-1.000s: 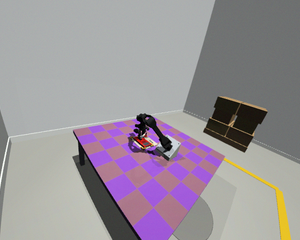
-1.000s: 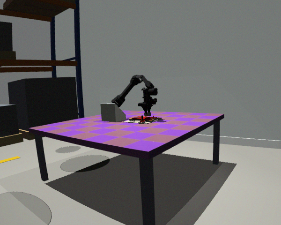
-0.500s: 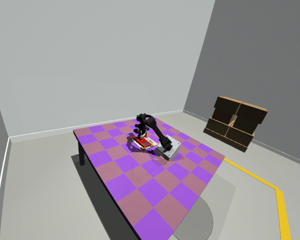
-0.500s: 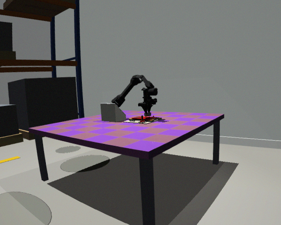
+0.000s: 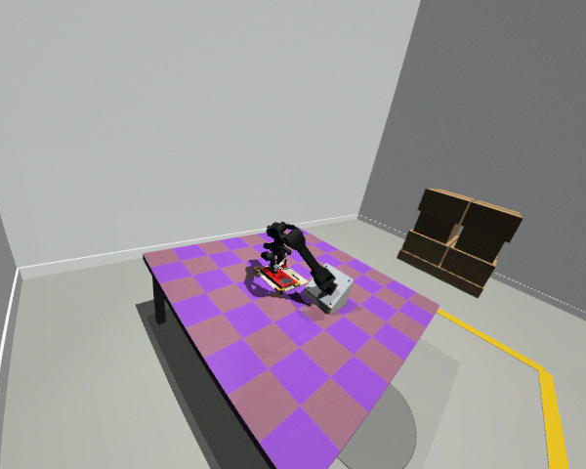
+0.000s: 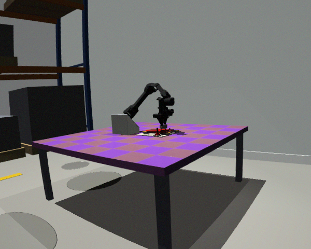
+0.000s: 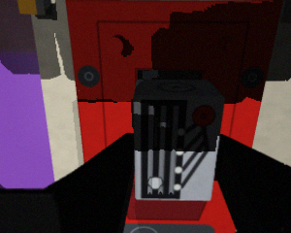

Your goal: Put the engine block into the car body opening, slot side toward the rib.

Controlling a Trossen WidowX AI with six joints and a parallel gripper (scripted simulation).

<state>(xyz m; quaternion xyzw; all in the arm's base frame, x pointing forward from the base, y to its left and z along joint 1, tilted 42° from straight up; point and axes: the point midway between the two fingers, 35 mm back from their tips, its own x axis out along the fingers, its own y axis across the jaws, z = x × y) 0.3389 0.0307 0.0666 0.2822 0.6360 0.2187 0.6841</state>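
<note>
The engine block [image 7: 175, 143], a grey-and-black box with ribbed stripes and a red dot, is clamped between the jaws of the gripper [image 7: 174, 194] and hangs just above the red car body [image 7: 112, 58]. The car body lies on a pale base plate [image 7: 60, 126], beside the arm's grey pedestal [image 5: 340, 297] on the checkered table [image 5: 303, 373].

Car body [image 7: 107, 58] opening behind engine block [image 7: 175, 141]

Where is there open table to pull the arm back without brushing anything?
Open checkered squares run along the near table edge and toward the far right corner. It is crowded around the red car body, the grey base block and the pincer, shut on the grey engine block.
</note>
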